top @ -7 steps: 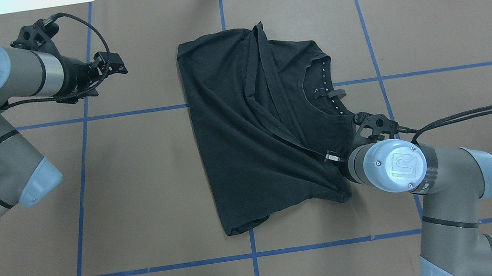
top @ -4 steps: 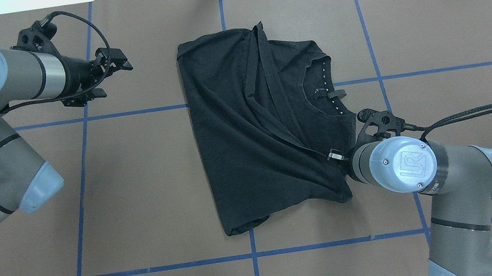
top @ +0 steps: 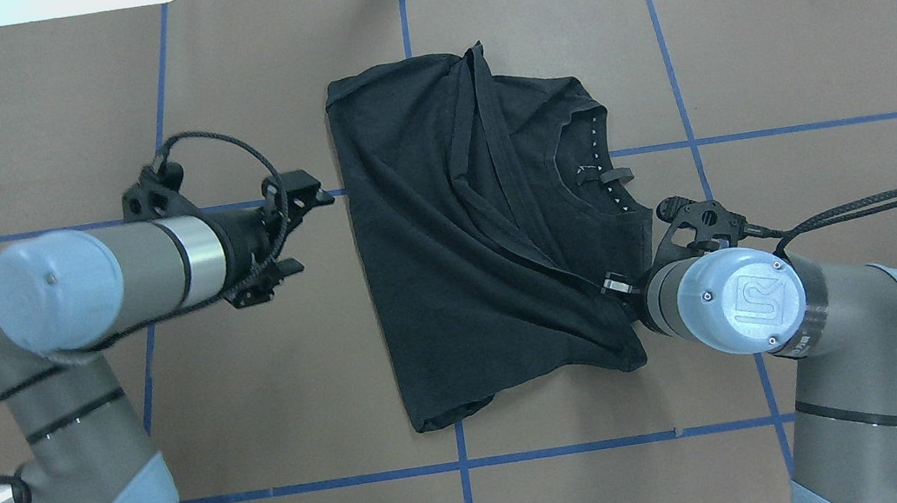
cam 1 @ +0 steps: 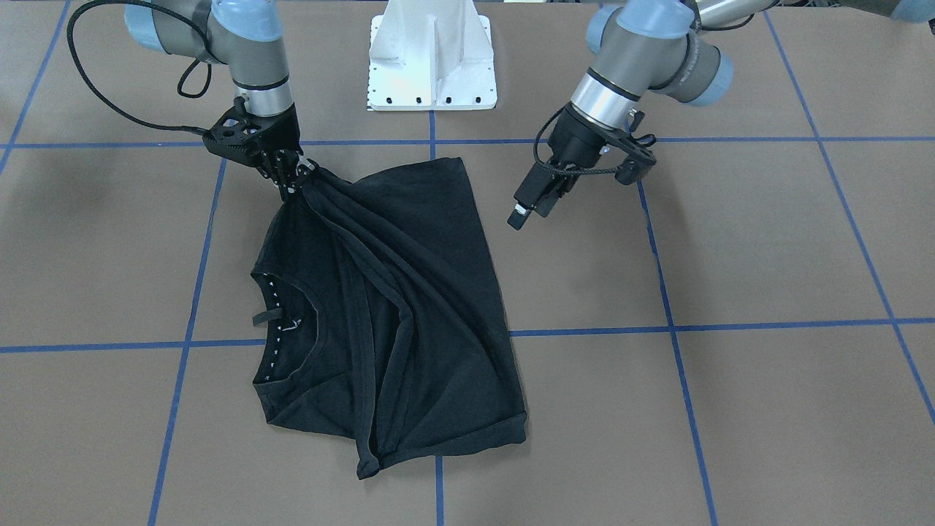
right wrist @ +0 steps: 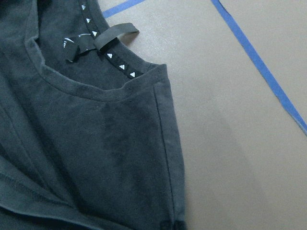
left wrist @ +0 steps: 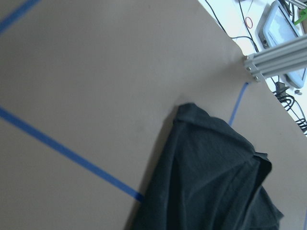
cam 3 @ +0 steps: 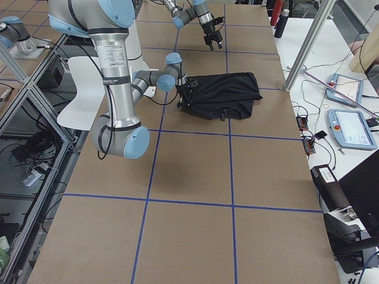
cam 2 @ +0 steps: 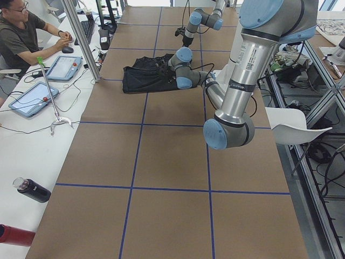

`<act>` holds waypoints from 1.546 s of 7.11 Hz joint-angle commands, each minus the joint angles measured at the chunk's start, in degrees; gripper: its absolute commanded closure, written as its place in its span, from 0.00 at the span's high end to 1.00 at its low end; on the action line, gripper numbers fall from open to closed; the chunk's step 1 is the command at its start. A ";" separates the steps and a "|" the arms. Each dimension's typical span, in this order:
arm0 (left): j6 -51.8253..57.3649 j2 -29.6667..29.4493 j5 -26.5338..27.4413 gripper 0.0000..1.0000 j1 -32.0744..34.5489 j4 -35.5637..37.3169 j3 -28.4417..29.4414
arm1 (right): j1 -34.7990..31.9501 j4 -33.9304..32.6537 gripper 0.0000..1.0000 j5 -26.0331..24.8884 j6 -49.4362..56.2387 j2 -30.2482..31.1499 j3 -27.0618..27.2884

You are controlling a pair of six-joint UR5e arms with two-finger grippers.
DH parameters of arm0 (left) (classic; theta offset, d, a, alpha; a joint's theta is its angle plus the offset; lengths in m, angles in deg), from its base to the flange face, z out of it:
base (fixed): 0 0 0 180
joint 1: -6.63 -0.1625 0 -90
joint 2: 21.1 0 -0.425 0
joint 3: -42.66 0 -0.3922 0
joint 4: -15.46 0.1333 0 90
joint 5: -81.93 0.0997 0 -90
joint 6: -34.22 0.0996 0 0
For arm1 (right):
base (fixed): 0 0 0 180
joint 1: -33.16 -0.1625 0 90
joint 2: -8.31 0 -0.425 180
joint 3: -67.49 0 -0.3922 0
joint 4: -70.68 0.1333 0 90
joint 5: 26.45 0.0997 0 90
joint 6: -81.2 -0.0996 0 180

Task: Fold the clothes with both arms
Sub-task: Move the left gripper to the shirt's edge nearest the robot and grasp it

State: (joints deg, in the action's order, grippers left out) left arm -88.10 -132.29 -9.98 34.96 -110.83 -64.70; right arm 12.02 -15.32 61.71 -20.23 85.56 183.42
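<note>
Right gripper [cam 1: 294, 181], upper left of the front view, pinches a bunched edge of the black T-shirt [cam 1: 409, 292] lying mid-frame; left gripper [cam 1: 527, 203] hovers empty beside it, its jaws wide open.

From overhead the right arm's wrist cap [top: 743, 300] covers the right gripper [cam 1: 294, 181], its fingers [cam 1: 287, 174] buried in bunched T-shirt [cam 1: 424, 292]. The 2 wrist views crop that T-shirt; the gap of the left gripper [cam 1: 520, 212] is wide.

Robot lab: tape-gridded table [top: 776, 21], operator tablets [cam 2: 63, 67]
</note>
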 commanded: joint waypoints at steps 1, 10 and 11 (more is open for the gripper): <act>-6.86 0.98 5.94 0.99 -9.67 2.27 -0.75 | -0.04 -0.05 0.00 -0.01 0.00 0.00 -0.01; -11.18 -3.77 6.66 0.64 -17.00 2.01 8.48 | 0.05 -0.05 0.00 0.08 0.09 -0.17 0.34; -11.18 -4.03 6.39 0.38 -17.00 2.01 7.96 | 0.05 -0.05 0.00 0.08 0.09 -0.17 0.25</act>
State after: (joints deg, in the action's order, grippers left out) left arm -99.30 -136.07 -3.38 18.14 -108.78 -56.45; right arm 12.05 -15.37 61.79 -20.14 85.43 183.75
